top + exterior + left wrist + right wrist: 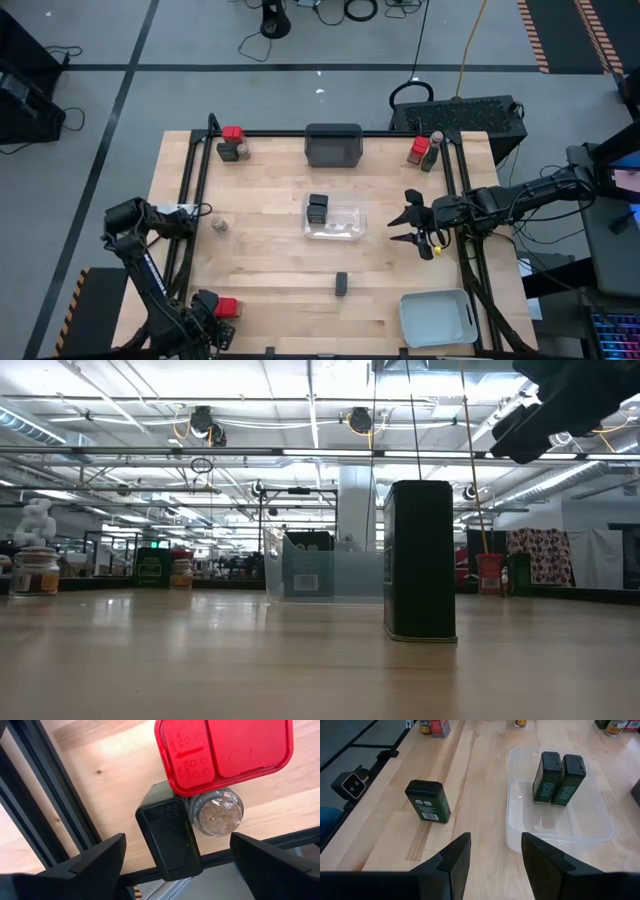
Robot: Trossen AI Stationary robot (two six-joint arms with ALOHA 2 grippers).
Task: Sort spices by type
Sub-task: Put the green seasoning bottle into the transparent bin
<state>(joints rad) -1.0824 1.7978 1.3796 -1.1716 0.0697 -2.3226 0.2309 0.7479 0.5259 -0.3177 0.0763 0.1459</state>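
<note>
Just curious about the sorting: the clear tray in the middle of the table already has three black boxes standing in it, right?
Not quite: the clear tray holds two black boxes, standing side by side, as the right wrist view shows. A third black box stands on the bare table outside it.

No legible text; labels on black tins (427,801) too small to read.

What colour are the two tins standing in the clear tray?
Black lids with dark green labels: two tins in the clear tray, best seen from the right wrist.
</note>
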